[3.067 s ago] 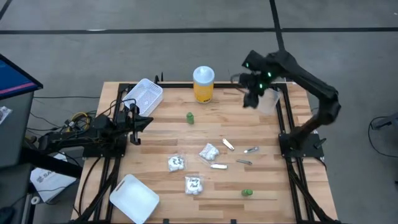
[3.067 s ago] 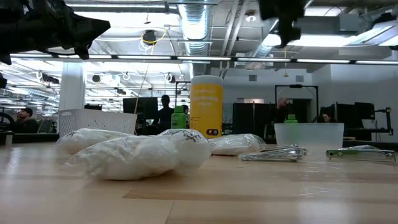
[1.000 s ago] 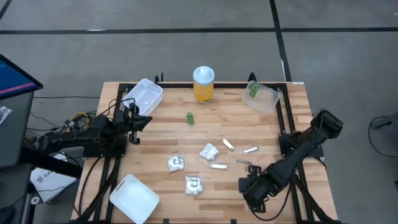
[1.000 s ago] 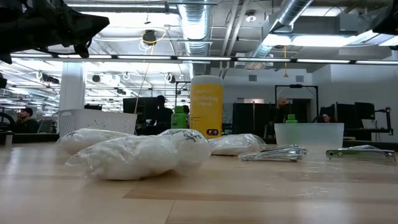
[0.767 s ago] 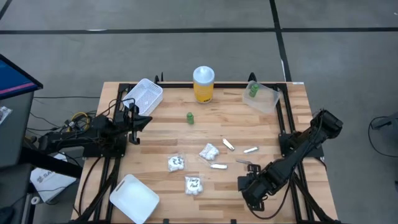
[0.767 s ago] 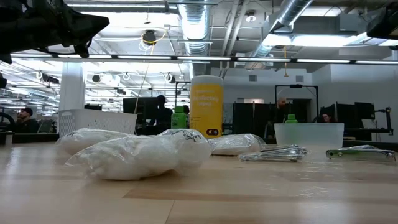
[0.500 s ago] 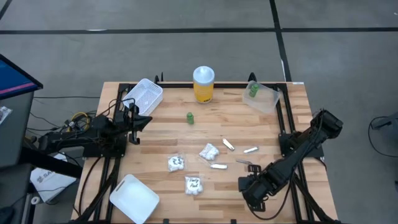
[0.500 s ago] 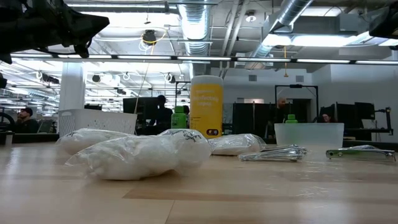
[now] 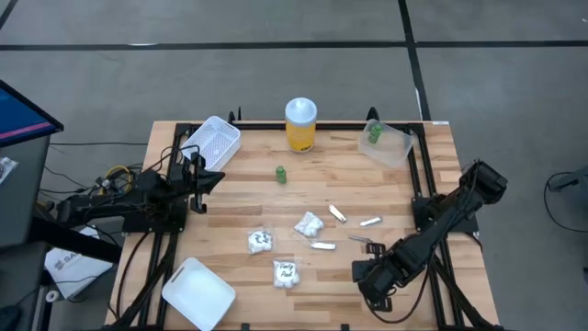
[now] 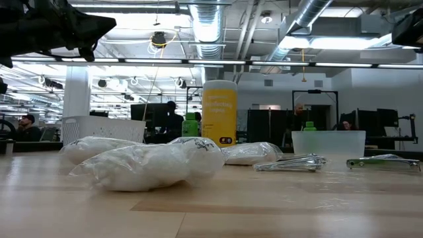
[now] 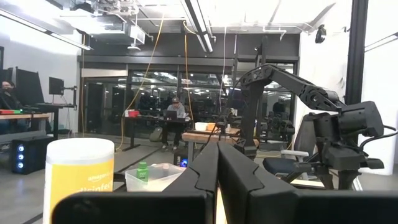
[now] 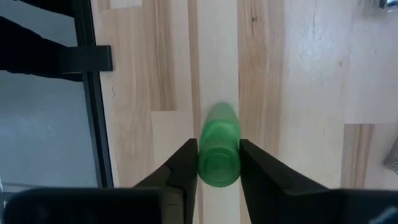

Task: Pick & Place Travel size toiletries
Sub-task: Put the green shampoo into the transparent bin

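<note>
In the right wrist view a small green round piece (image 12: 219, 140) stands between the two fingers of my right gripper (image 12: 217, 149), which is shut on it. In the high view that gripper (image 9: 368, 279) hangs over the table's near right part and hides the piece. A second green piece (image 9: 279, 173) stands mid-table, and a third (image 9: 374, 133) sits in the clear tub (image 9: 393, 149). White packets (image 9: 260, 241) (image 9: 310, 223) (image 9: 287, 273) and slim silvery nail clippers lie between. My left gripper (image 11: 217, 168) waits shut at the table's left side. My right gripper pinches the green piece's two opposite sides (image 12: 204, 158) between its two fingers (image 12: 185, 165). The fingers come from above and point down at the wooden table. Whether the piece's lower end rests on the table or is just clear of it, I cannot tell.
A tall yellow jar (image 9: 300, 124) stands at the far middle. A white basket tray (image 9: 213, 141) sits at the far left and a white tray (image 9: 197, 292) at the near left corner. The table's right frame rail (image 12: 87, 59) runs close beside my right gripper.
</note>
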Tool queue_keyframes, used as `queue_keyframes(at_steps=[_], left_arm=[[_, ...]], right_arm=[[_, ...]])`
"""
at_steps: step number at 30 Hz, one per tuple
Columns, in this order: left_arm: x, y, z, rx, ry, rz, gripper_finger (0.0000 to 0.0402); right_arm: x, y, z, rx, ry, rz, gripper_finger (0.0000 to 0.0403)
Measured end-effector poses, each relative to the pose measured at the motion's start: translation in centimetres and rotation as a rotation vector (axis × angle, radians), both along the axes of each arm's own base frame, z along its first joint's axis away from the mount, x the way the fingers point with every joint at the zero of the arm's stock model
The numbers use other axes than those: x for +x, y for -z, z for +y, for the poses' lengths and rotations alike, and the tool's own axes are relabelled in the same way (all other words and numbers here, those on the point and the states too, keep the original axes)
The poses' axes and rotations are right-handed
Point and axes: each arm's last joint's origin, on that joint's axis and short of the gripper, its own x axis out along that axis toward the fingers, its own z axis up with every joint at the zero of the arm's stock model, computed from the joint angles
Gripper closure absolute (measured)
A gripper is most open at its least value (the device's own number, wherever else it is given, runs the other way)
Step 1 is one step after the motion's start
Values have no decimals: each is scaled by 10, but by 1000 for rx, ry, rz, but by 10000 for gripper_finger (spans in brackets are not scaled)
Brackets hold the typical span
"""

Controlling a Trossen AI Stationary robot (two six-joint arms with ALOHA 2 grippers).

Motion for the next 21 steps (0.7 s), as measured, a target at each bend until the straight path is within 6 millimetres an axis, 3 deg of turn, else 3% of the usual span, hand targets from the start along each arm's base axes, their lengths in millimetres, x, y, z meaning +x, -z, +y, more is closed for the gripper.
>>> queue_keyframes(at_steps=[5, 10, 16, 21], left_arm=[[0, 0, 0, 0, 0, -1, 401], [0, 0, 0, 0, -1, -1, 401], [0, -1, 0, 1, -1, -8, 401], [0, -1, 0, 2, -1, -11, 401]], right_arm=[[-2, -7, -10, -2, 9, 8, 319], [-6, -30, -37, -18, 37, -9, 318], [-14, -68, -98, -46, 171, -81, 318], [-24, -93, -162, -120, 432, -172, 317]])
